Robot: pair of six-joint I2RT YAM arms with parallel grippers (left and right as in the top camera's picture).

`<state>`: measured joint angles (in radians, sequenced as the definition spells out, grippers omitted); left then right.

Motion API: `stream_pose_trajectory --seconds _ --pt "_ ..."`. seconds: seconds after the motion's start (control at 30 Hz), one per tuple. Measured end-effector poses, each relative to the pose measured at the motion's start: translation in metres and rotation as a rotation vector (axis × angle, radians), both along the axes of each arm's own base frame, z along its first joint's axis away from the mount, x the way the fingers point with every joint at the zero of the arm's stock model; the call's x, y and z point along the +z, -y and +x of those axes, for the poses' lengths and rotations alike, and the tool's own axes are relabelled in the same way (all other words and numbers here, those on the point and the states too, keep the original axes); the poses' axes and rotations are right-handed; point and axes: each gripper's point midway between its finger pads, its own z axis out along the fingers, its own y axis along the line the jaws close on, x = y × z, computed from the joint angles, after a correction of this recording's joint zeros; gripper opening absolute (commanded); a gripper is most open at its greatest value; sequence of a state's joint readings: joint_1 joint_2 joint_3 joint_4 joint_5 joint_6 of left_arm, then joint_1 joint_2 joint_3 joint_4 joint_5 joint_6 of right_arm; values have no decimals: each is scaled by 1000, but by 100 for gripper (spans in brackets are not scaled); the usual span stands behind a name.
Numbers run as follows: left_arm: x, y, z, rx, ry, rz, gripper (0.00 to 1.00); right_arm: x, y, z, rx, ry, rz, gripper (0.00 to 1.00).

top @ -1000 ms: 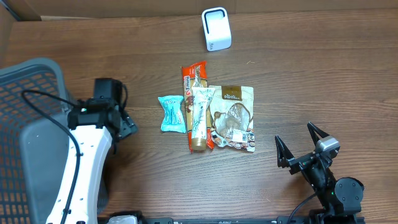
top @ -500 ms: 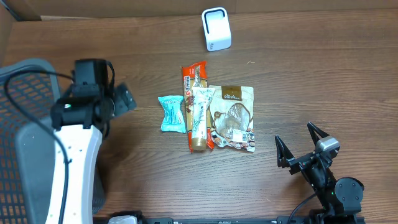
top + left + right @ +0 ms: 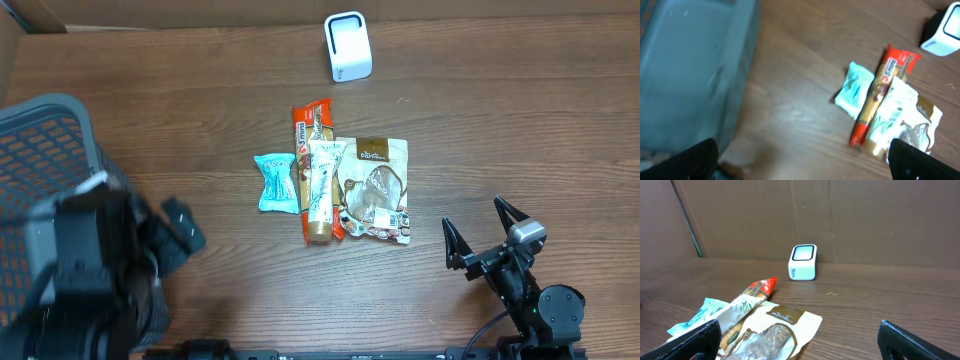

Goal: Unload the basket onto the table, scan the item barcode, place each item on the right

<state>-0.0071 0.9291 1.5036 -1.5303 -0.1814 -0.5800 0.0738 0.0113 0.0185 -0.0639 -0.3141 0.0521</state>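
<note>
A white barcode scanner (image 3: 348, 46), a small rounded box with a glossy face, stands upright at the far edge of the brown wood-grain tabletop (image 3: 500, 120). All the items lie flat in one cluster on the near side of the scanner, well apart from it, and none is held.

Nearest the scanner is a long orange-red wrapped bar (image 3: 308, 120) with a crimped end. A pale tube (image 3: 321, 190) printed with green leaves lies on top of it and hides much of its length. Touching them, on the side away from the basket, is a crinkled white bag (image 3: 375, 190) with a clear window and a brown label, its contents a glare-blurred jumble. On the other side lies a small teal foil packet (image 3: 275, 183).

Farther from the scanner, to its left in the overhead view, a grey-blue mesh basket (image 3: 40, 150) is cut off by the frame.

The left end effector (image 3: 802, 160) is spread wide and empty. Only its two dark fingertips show in the wrist view's lower corners, and the overhead view smears the arm into a dark blur beside the basket. The right end effector (image 3: 479, 230) is also spread wide and empty, well off from the scanner at the near edge. A barcode can be made out on the white bag.
</note>
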Motion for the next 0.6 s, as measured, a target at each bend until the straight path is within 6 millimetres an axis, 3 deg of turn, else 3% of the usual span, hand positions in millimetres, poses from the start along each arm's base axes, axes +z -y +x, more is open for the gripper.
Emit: stream_pose_trajectory --seconds 0.13,0.37,0.6 --pt "-5 1 -28 32 10 -33 100 0 0 0 0 -1 0 100" --pt "-18 17 -43 -26 15 -107 100 0 0 0 0 0 1 100" --pt "-62 27 -62 -63 -174 -151 97 0 0 0 0 0 0 100"
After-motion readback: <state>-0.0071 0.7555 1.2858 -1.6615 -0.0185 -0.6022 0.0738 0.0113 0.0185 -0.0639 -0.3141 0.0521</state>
